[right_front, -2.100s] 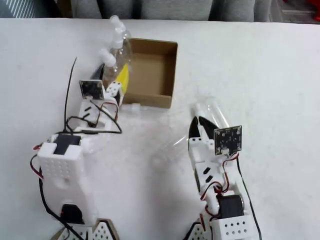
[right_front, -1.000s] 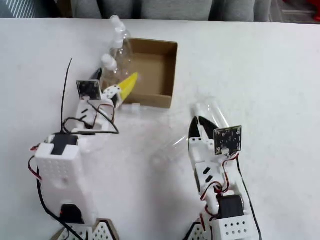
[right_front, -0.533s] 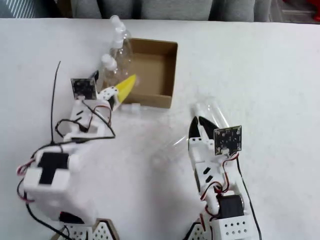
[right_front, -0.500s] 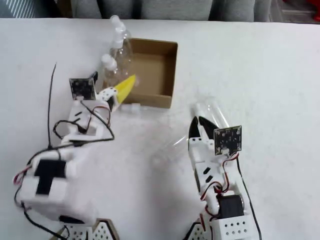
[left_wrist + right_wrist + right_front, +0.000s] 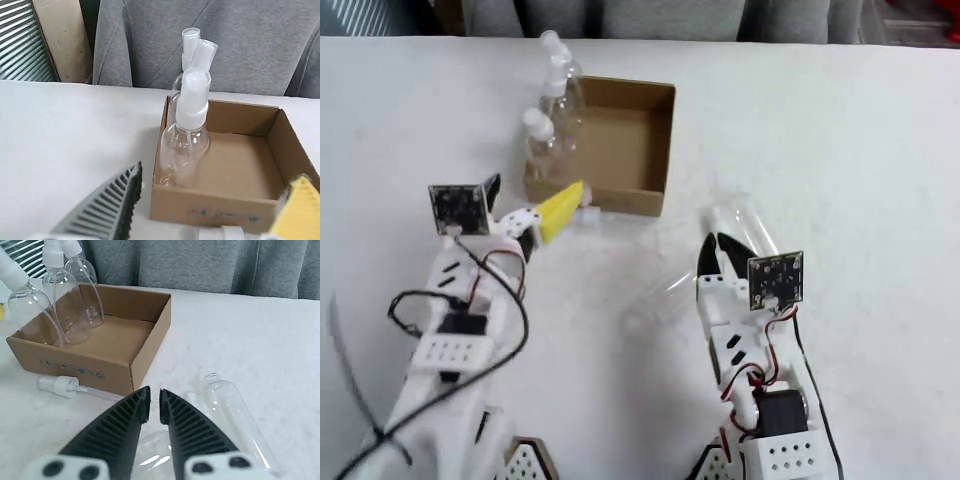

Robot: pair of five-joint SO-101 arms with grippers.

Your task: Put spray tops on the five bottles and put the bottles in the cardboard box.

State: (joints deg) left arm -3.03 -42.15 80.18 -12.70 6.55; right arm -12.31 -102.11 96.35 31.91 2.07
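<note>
Inside the cardboard box (image 5: 620, 200) stand capped bottles (image 5: 542, 148); left hand (image 5: 537, 187) spread, right hand (image 5: 154, 392) pressed together.

The left end effector (image 5: 525, 203) sits on the left, its arm angled toward the far right, fingers spread wide. The right end effector (image 5: 720, 250) points toward the far side, fingers almost touching.

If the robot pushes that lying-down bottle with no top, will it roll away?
Probably: the bottle lies on its round side, so it would likely roll. It looks empty, so probably light. Smooth clear plastic may slip.
</note>
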